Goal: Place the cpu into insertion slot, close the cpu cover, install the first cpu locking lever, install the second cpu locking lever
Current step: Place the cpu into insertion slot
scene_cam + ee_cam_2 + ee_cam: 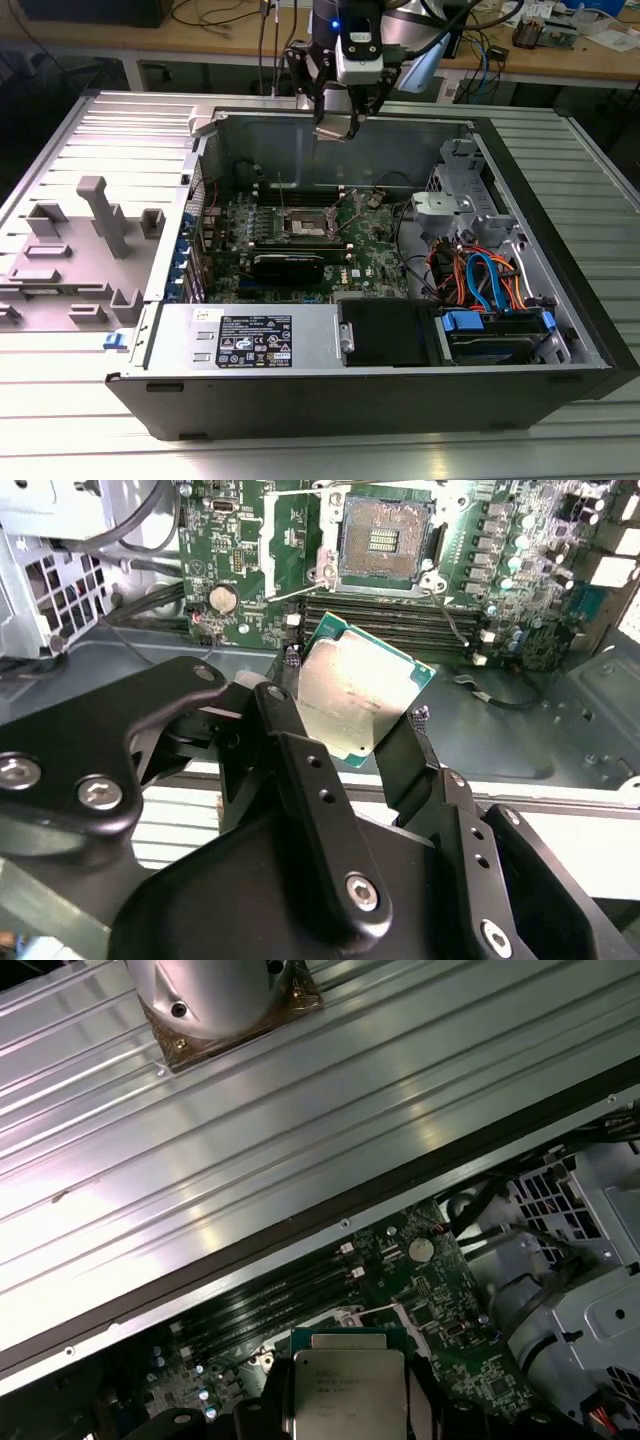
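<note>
Silver top upward, hold the cpu (370, 685), pinched at two edges by the tool (348, 708) above the open case (300, 400), level and still to be squared to the insertion slot (308, 228) toward six o'clock in the exterior view, probably avoiding a crooked seat.

Dull silver metal cpu (360, 695), glossy motherboard (245, 540), ribbed shiny metal table (300, 1110)
</note>
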Action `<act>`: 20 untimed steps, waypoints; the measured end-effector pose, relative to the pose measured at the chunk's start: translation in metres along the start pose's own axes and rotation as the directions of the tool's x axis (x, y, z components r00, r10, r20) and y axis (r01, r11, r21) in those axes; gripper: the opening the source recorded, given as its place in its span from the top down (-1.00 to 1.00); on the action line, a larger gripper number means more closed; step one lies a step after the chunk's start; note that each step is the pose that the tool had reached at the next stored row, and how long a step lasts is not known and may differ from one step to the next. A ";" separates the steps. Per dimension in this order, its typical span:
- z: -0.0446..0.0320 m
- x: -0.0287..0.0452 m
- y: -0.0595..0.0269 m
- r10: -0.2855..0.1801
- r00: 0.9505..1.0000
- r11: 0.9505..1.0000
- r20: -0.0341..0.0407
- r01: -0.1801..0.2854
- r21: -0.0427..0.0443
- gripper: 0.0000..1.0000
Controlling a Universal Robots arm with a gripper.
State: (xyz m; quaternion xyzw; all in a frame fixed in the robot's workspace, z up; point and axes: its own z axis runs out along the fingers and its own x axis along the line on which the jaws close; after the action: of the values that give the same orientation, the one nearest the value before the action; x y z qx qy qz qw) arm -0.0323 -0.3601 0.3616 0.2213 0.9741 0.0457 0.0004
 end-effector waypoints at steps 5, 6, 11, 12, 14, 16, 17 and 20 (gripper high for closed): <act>0.0003 0.0000 0.0000 0.054 0.999 0.999 0.005 -0.054 -0.001 -0.09; 0.0003 0.0000 0.0000 0.067 0.998 0.998 0.006 -0.067 -0.002 -0.09; 0.0006 0.0000 0.0000 0.125 0.992 0.992 0.011 -0.125 -0.003 -0.09; 0.0007 0.0000 0.0000 0.139 0.990 0.990 0.012 -0.139 -0.004 -0.09; 0.0008 0.0000 0.0000 0.169 0.985 0.986 0.015 -0.169 -0.005 -0.09; 0.0008 0.0000 0.0000 0.183 0.983 0.983 0.016 -0.183 -0.005 -0.09; 0.0008 0.0000 0.0000 0.187 0.982 0.982 0.016 -0.187 -0.005 -0.09; 0.0008 0.0000 0.0000 0.189 0.982 0.982 0.017 -0.189 -0.005 -0.09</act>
State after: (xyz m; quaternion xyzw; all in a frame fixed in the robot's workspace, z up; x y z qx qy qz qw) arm -0.0323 -0.3600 0.3608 0.3129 0.9487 0.0455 0.0048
